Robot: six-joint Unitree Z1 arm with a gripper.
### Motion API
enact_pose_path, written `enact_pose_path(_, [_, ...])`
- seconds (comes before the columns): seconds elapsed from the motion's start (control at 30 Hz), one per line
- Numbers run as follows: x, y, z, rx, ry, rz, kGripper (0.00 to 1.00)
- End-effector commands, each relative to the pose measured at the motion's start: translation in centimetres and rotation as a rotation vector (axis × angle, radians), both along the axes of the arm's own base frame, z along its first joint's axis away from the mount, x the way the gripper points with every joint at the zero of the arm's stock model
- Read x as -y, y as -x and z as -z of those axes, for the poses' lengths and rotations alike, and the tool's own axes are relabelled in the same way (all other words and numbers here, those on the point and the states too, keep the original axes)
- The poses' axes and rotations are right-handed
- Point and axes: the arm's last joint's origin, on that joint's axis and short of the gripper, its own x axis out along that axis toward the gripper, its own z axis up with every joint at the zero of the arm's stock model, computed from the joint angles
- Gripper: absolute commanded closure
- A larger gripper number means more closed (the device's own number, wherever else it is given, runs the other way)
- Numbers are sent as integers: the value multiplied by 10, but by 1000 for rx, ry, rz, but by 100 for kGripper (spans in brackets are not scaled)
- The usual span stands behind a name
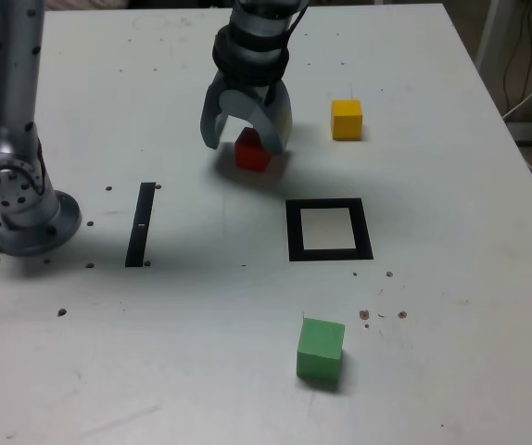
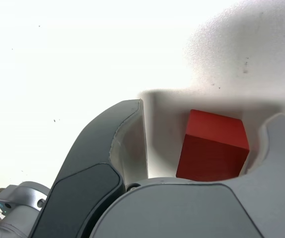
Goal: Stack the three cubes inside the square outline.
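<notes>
Nothing is stacked yet: the red cube (image 1: pixel 252 151) sits on the white worktop (image 1: pixel 433 371) up and to the exterior view's left of the square outline (image 1: pixel 329 230), with the end effector (image 1: pixel 246 141) spread wide around it, a gap showing on each side, not yet pinching. The outline's white centre is bare, the yellow cube (image 1: pixel 347 120) stands beyond it and the green cube (image 1: pixel 321 350) nearer the camera, so all three placements remain. The worktop is speckled with dark spots, carries a thin black strip (image 1: pixel 141 223) near the arm's base (image 1: pixel 20 213), and cables (image 1: pixel 525 56) hang off its far right edge.

Silver-grey arm on a round bolted base (image 1: pixel 25 218), black ribbed wrist, curved grey fingers (image 1: pixel 215 116) (pale inner faces)
</notes>
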Motion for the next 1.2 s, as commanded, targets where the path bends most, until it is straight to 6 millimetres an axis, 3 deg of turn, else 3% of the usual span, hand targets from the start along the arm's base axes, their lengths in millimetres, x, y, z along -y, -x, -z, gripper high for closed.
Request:
enact_pose_path(0.0, [2, -1, -3, 7, -3, 12, 45])
enact_pose_path(0.43, [5, -2, 3, 19, 39, 38, 46])
enact_pose_path(0.77, [8, -2, 4, 53, 77, 52, 67])
enact_pose_path(0.93, [11, 1, -5, 71, 89, 54, 67])
enact_pose_path(1.17, [23, 8, -30, 122, 105, 75, 79])
